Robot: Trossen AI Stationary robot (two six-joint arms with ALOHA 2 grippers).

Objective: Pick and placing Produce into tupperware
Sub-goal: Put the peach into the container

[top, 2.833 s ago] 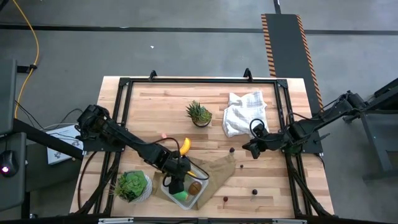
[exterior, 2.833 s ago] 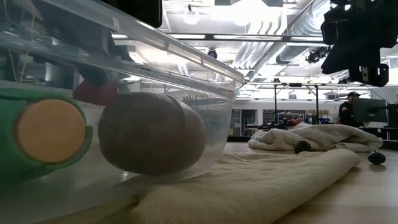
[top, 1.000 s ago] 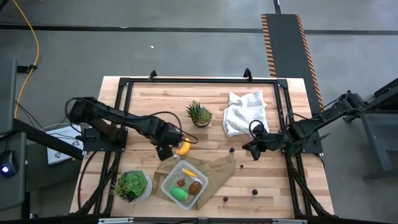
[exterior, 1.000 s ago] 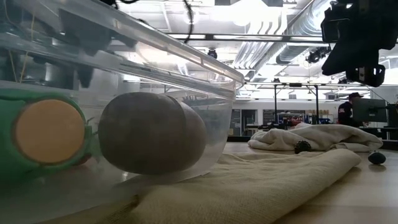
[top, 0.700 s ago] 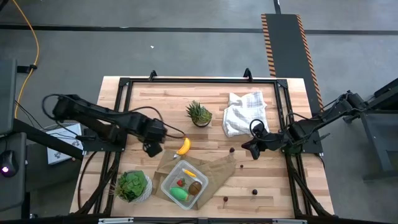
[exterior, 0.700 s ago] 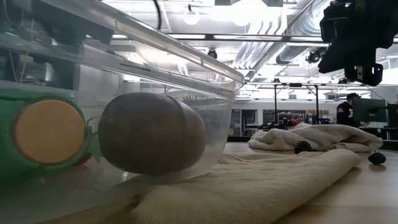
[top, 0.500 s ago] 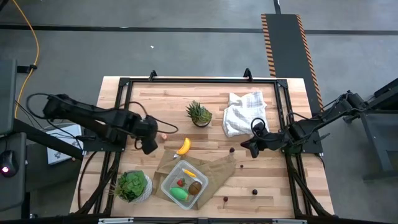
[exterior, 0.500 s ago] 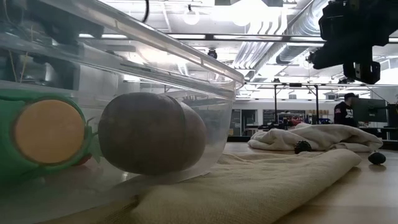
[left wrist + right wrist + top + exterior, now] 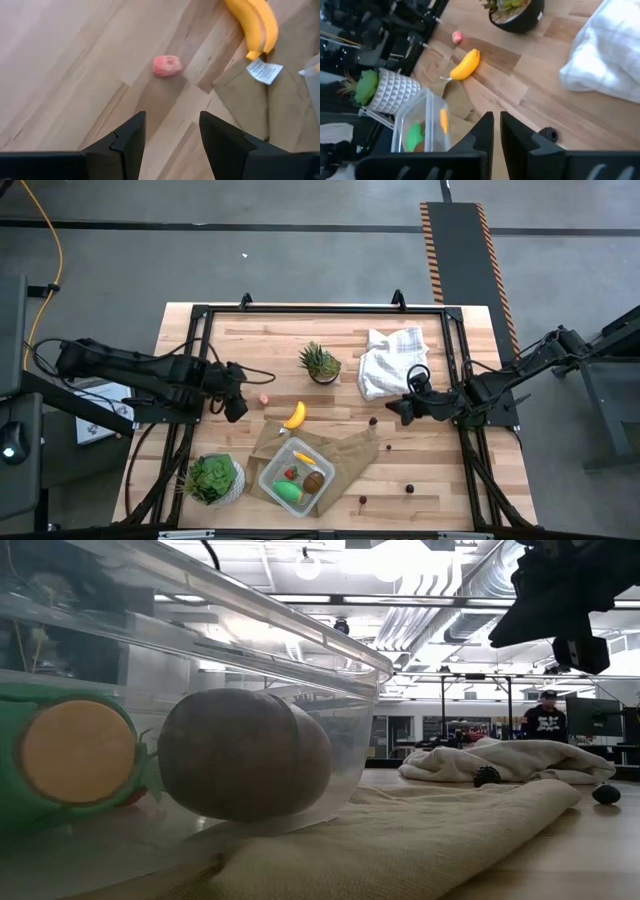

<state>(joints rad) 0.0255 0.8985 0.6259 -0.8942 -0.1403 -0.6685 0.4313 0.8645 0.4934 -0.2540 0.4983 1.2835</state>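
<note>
High view: left gripper (image 9: 238, 406), fingers spread and empty, sits near a small pink piece (image 9: 264, 399), perhaps fruit; banana (image 9: 295, 415) beside tupperware (image 9: 296, 477); right gripper (image 9: 392, 409) clenched, empty.

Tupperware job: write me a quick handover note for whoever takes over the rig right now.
Left gripper: open, empty, above bare wood near the small pink piece.
Right gripper: shut, empty, waiting near the white cloth.
Tupperware sits on the brown bag.
Done: green piece, strawberry, kiwi and a yellow-orange piece are inside.
Left: banana and pink piece remain on the table.
</note>
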